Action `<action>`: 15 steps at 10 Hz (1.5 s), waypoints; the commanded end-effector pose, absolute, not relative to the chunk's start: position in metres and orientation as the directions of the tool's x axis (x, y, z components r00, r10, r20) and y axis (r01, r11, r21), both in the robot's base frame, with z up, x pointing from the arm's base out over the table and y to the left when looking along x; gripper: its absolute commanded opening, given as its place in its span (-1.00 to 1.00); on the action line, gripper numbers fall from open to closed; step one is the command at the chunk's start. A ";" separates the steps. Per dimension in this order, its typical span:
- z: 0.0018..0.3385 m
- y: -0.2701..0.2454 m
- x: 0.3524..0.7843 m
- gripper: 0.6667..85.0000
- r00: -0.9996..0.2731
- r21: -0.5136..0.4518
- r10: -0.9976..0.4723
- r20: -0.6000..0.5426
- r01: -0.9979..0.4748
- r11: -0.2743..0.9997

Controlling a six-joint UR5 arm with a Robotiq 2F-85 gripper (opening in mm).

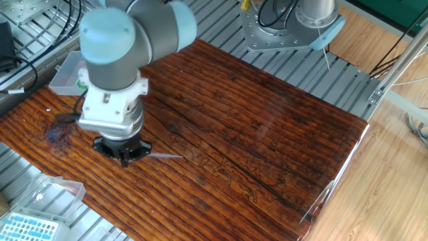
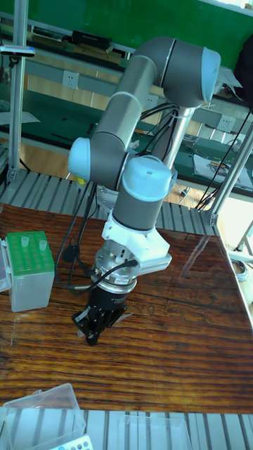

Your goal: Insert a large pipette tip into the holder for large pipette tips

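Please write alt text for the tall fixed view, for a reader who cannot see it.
A grey robot arm reaches down so its gripper sits low over a dark wooden table, hiding whatever lies beneath. A clear box with a green rack stands at the left edge, and part of a second clear box shows at the bottom.

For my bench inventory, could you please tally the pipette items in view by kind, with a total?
Green-rack tip boxes: 1, the holder for large pipette tips
Blue-rack tip boxes: 1, the smaller box
Loose tips on the table: 1, the large pipette tip, partly hidden under the gripper
Total: 3
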State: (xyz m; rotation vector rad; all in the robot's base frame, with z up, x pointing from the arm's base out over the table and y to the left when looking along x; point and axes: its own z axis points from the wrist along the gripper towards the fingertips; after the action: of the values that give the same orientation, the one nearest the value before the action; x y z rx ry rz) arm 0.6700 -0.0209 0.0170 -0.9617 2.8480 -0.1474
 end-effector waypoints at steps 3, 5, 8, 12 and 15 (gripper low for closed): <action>0.004 -0.035 0.670 -0.99 -0.788 -0.139 -0.609 -0.091 -0.596 0.791; 0.000 -0.040 0.657 -0.99 -0.786 -0.110 -0.615 -0.063 -0.607 0.787; 0.008 -0.034 0.624 -0.99 -0.817 -0.048 -0.577 0.001 -0.576 0.816; 0.016 -0.041 0.599 -0.99 -0.839 -0.066 -0.538 0.076 -0.543 0.837; 0.016 -0.051 0.629 -0.99 -0.812 -0.135 -0.584 0.015 -0.581 0.803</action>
State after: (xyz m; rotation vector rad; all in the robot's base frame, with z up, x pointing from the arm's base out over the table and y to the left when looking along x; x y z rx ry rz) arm 0.6172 -0.0451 0.0137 -0.9465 2.9985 -0.1737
